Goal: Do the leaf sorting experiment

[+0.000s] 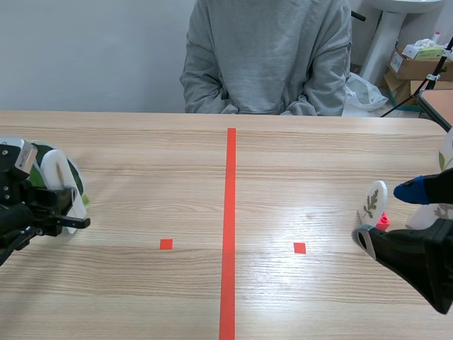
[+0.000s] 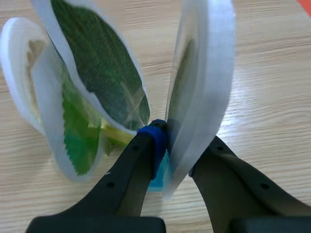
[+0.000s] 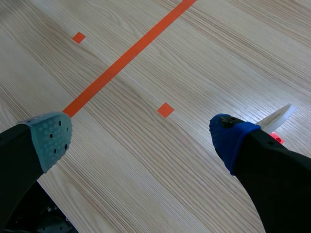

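Left wrist view shows the left pincer (image 2: 177,145) clamping a white leaf disc (image 2: 209,73); right wrist view shows the right pincer (image 3: 138,138) spread wide.

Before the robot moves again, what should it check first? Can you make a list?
1. Left gripper shut on the white leaf disc: ok.
2. Grip strong enough for lifting: cannot tell.
3. Other leaf discs standing well apart from the held one: not ok, they crowd right beside it.
4. Right gripper open with nothing between its fingers: ok.
5. Person has no hands on the tabletop: ok.
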Robot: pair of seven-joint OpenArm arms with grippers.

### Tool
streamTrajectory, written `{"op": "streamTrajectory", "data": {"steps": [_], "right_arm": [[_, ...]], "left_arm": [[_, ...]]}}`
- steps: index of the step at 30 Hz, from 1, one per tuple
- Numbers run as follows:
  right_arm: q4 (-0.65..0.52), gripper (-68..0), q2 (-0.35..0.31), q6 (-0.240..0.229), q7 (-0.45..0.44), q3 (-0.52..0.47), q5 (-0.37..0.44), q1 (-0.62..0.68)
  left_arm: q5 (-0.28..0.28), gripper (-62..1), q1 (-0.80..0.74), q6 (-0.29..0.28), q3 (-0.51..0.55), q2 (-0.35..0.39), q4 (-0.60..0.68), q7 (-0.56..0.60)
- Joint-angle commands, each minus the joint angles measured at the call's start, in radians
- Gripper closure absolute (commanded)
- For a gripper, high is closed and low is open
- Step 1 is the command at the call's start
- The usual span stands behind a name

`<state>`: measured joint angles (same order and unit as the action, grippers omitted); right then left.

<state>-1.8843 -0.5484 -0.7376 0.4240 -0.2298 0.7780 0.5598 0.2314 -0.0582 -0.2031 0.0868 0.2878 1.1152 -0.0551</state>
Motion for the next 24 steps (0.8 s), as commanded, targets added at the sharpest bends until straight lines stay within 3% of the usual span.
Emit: {"op": "streamTrajectory", "data": {"steps": [1, 14, 19, 24], "right_arm": [[-0.013, -57.8, -0.005, -0.008, -0.016, -0.005, 0.011, -0.012], [-0.013, -57.8, -0.005, -0.008, -0.016, -0.005, 0.011, -0.012], [-0.013, -57.8, -0.005, -0.008, -0.016, -0.005, 0.011, -0.012], [-0.013, -57.8, -0.005, -0.008, -0.016, -0.005, 0.011, -0.012]], "left_arm": [[0.002, -4.0, 0.003, 0.007, 0.007, 0.004, 0.003, 0.021], [-0.012, -5.1, 0.003, 0.010, 0.007, 0.003, -0.023, 0.039], [-0.016, -19.3, 0.003, 0.010, 0.007, 0.003, -0.023, 0.039], [-0.015, -28.6, 0.003, 0.010, 0.007, 0.003, -0.023, 0.040]]}}
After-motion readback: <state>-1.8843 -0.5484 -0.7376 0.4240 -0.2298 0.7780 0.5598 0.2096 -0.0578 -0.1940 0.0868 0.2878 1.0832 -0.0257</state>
